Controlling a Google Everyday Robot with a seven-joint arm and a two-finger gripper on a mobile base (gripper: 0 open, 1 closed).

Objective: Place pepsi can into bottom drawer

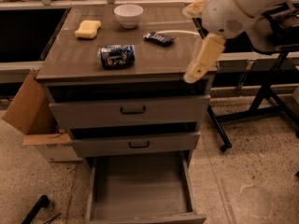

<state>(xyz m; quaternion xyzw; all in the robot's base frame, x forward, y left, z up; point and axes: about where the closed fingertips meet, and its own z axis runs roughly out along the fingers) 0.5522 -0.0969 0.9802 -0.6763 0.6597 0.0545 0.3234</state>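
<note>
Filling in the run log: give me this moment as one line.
pepsi can: on its side on cabinet top | bottom drawer: open | tool: at front-right corner, apart from can

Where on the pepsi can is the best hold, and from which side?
Probably mid-body, from above. The pepsi can lies on its side on the cabinet top, ends facing left and right, so close across the round wall front to back. The gripper hangs at the top's right front corner, apart from it.
</note>
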